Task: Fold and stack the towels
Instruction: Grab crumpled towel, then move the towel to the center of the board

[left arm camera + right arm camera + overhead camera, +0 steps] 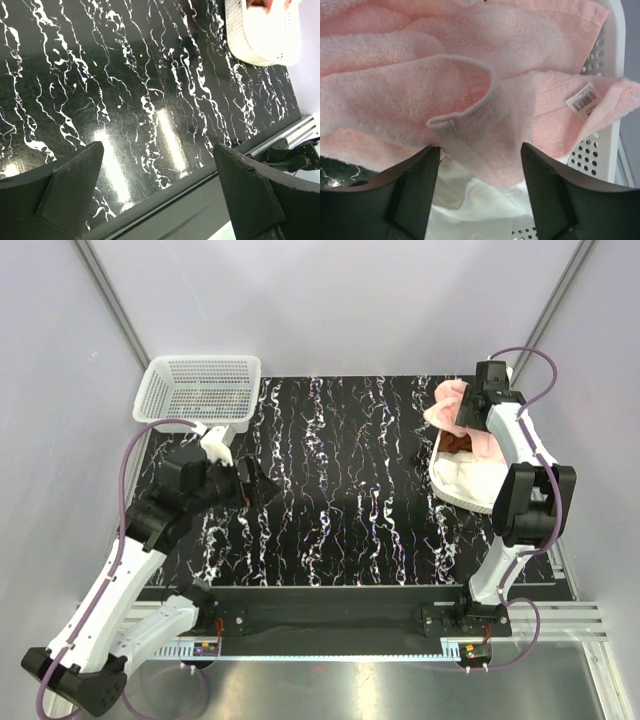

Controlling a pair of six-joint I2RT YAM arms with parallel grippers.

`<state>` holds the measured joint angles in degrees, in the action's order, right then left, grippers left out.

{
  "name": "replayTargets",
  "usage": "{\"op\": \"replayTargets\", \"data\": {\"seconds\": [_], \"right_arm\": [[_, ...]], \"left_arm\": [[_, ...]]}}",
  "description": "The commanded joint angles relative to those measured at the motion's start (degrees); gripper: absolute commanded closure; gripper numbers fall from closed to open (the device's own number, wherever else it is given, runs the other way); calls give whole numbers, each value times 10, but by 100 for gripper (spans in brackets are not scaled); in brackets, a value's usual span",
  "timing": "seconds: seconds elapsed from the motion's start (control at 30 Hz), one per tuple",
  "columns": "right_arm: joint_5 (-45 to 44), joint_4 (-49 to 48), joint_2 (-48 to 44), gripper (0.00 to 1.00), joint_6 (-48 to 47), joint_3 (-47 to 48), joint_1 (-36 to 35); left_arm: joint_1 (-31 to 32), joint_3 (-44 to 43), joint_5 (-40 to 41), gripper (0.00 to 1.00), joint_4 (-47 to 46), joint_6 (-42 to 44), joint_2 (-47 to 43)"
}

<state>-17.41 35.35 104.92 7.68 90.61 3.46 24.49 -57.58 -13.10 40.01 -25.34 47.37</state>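
Observation:
A pale pink towel (447,403) lies crumpled over the far end of a white mesh basket (452,492) at the right of the table. A rust-brown towel (456,445) and a white towel (472,472) lie under it in the basket. My right gripper (464,408) is open, down on the pink towel. In the right wrist view its jaws (479,149) stand on either side of a raised fold of the pink towel (470,105), with the white towel (485,210) below. My left gripper (262,485) is open and empty above the black mat; it also shows in the left wrist view (157,147).
An empty white mesh basket (200,388) stands at the far left corner. The black marbled mat (340,490) covers the table. The towels' basket shows at top right in the left wrist view (265,40). A barcode label (582,97) hangs from the pink towel.

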Motion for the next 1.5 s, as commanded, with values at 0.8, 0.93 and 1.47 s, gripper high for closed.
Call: {"op": "replayTargets", "data": {"seconds": [0.8,0.93,1.47], "right_arm": [[475,-4,-168,100,157,24,-266],[477,-78,-127,91,179,-91,-373],[62,115,-117,44,167,-26,-251]], "left_arm": [[-57,-149,178,2,83,-58,35],[-61,-74,174,2,88,-78,4],[-9,23,26,12,-170,-104,219]]}}
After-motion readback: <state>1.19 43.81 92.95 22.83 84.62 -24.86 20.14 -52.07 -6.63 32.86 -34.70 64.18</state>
